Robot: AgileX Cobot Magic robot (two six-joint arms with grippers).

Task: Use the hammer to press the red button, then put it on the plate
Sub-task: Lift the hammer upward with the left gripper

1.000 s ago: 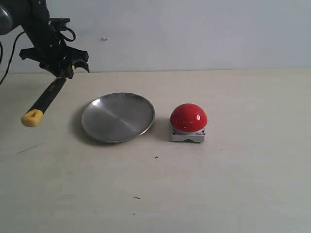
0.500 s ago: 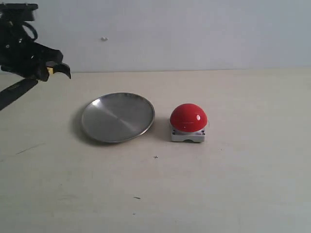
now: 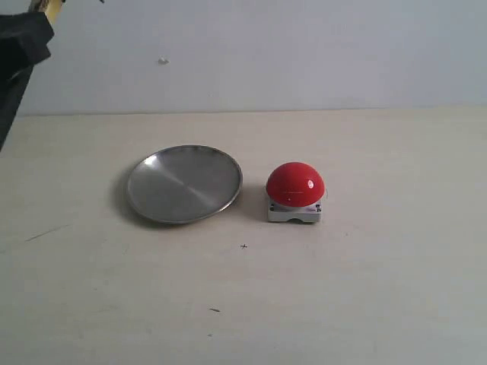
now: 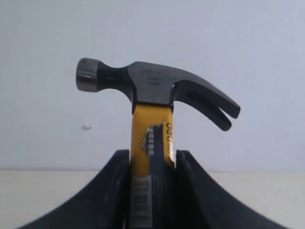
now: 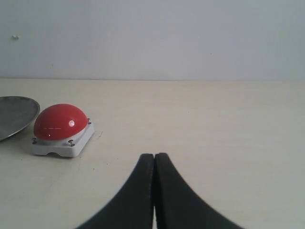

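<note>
My left gripper (image 4: 152, 155) is shut on the hammer (image 4: 152, 86), pinching its yellow neck, and the dark head stands above the jaws against the wall. In the exterior view only a dark part of the left arm (image 3: 27, 42) and a bit of yellow show at the top-left corner. The red button (image 3: 295, 183) sits on its grey base mid-table, just right of the silver plate (image 3: 184, 183). My right gripper (image 5: 154, 156) is shut with nothing in it, well above the table. From it the red button (image 5: 59, 123) lies ahead to the left, and at the far left beside it the plate's rim (image 5: 14, 114).
A pale wall (image 3: 304, 53) runs along the back of the beige table (image 3: 342, 289). Small dark specks mark the table in front of the plate.
My left gripper has risen and swung left with the hammer, from beside the plate's far-left side up to the top-left corner. The plate, the button and the right gripper have not moved.
</note>
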